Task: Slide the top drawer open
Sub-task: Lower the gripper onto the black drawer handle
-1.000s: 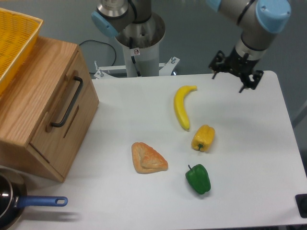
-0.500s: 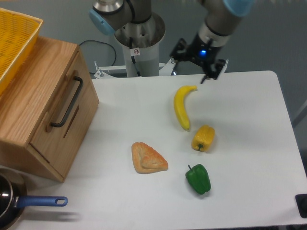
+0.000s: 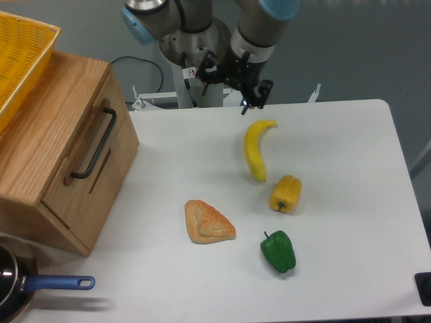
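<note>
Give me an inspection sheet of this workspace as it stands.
Surface: white table, no spills seen.
Job's things: top drawer shut, black bar handle untouched.
Clutter: banana, yellow pepper, green pepper, pastry, blue-handled pan, yellow basket on the cabinet.
Grippers: end effector above the table's far edge, holding nothing; open.
Cables: black cable behind the cabinet.
Surroundings: grey floor, robot pedestal.

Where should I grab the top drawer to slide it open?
Grip the black bar handle on the top drawer near its middle, coming from the table side with the gripper. The bar stands off the panel, leaving room for a finger behind it.
</note>
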Controlling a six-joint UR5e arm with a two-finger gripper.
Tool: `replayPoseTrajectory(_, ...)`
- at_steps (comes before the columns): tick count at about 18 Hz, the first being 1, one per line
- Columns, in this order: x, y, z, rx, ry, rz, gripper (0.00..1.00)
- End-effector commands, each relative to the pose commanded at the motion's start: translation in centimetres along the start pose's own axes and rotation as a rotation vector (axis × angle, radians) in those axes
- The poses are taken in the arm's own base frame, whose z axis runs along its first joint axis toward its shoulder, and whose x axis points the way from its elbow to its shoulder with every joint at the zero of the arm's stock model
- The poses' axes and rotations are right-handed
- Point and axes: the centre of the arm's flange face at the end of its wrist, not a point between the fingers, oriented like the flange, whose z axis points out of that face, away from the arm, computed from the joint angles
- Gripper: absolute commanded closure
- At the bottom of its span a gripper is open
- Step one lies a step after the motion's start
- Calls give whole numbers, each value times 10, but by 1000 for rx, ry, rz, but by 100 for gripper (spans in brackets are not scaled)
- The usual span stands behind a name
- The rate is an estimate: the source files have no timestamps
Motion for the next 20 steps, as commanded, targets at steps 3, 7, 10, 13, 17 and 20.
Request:
replayPoseTrajectory(3,3,-23,-1,19,15,-48,0)
replayPoseTrajectory(7,18,-62,8,-5,21,-109,0)
replayPoseTrajectory(10,30,-77,15,-10,18,-123,0)
replayPoseTrajectory(13,48,-89,24,-12,15,-132,0)
replayPoseTrajectory(17,82,-104,37,-16,38,-125,0)
replayPoseTrajectory(20,88,-111,36,28,103,-154,0)
